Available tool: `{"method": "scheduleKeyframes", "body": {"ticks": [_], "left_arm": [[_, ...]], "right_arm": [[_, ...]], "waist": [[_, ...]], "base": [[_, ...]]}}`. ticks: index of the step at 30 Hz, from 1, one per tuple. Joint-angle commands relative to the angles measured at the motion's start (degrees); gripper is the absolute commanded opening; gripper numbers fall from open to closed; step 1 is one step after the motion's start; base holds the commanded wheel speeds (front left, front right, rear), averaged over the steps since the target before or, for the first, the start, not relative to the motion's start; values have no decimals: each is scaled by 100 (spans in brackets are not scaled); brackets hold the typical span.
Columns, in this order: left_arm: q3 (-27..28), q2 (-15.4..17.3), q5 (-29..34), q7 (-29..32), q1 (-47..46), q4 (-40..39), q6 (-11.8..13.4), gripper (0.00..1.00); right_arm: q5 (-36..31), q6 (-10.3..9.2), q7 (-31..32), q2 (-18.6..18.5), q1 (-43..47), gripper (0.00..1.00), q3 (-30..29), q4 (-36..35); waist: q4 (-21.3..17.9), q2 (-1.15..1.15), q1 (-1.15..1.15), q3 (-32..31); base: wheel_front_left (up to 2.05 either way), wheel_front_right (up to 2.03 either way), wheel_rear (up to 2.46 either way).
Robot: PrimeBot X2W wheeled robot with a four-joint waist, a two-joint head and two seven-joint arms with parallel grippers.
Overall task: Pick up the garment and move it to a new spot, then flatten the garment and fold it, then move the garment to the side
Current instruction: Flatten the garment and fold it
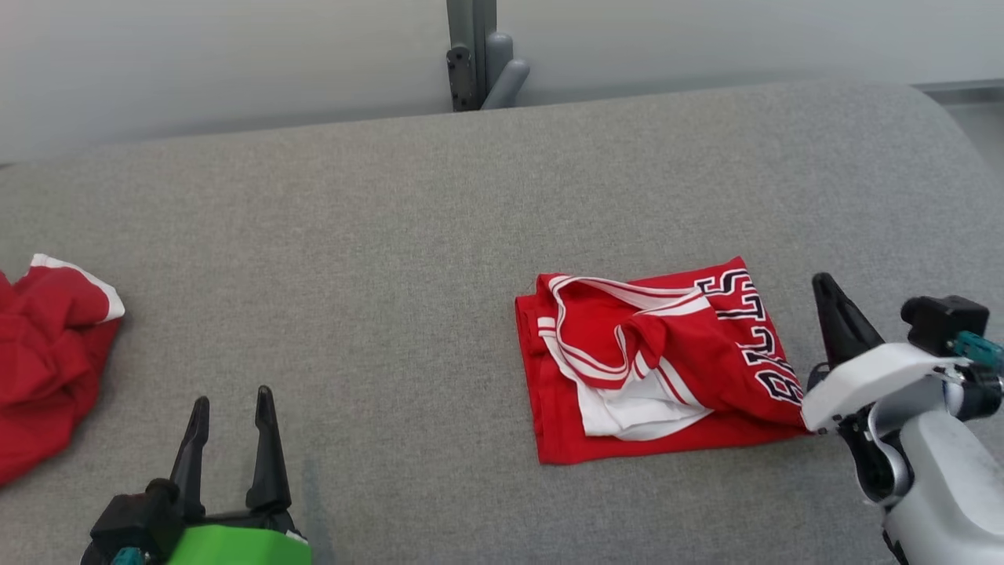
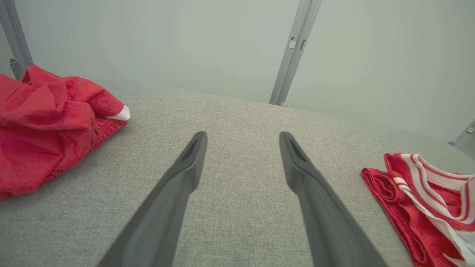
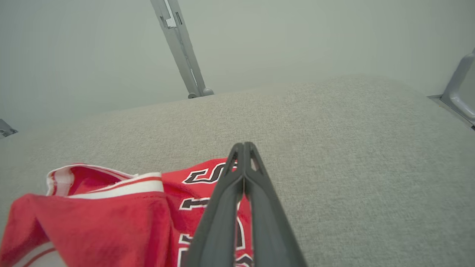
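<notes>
Right gripper beside lettered red jersey

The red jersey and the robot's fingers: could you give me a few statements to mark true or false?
1. The folded red jersey lies on the grey surface. True.
2. The left gripper has its fingers pressed together. False: they stand apart, open, with nothing between them.
3. The right gripper has its fingers closed together. True.
4. The crumpled red garment lies on top of the jersey. False: it lies well apart from it, at the robot's far left.
</notes>
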Motion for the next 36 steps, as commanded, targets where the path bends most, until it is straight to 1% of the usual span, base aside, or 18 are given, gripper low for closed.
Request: {"method": "scheduleKeyframes", "body": {"ticks": [1,4,6,10,13,24,25,30,36], "left_arm": [[-10,16,45,1,-131,-9,-26,100],[7,17,128,1,-261,6,-58,100],[66,16,174,1,-329,-7,-66,100],[151,16,229,1,-377,-24,-90,100],[201,15,243,1,-382,-33,-112,100],[261,16,214,1,-390,-27,-120,100],[261,16,214,1,-390,-27,-120,100],[192,16,168,1,-392,21,-95,100],[113,16,117,1,-318,13,-39,100]], "right_arm": [[-55,1,-90,33,-157,0,104,160],[-100,0,-317,77,-496,0,375,610],[-46,-1,-406,196,-628,0,496,848],[-62,0,-478,263,-740,0,826,1117],[-147,0,-477,304,-702,0,992,961],[-453,0,-480,207,-312,0,1825,439],[-453,0,-480,207,-312,0,1825,439],[-541,0,-480,273,-192,0,2294,364],[-518,0,-475,430,-226,0,2618,615]], "waist": [[20,0,0,534],[68,0,0,687],[106,0,0,773],[155,0,0,864],[167,0,0,899],[250,0,0,828],[250,0,0,828],[329,0,0,758],[485,0,0,714]], "base": [[0,0,0],[0,0,0],[0,0,0],[0,0,0],[0,0,0],[0,0,0],[0,0,0],[0,0,0],[0,0,0]]}}
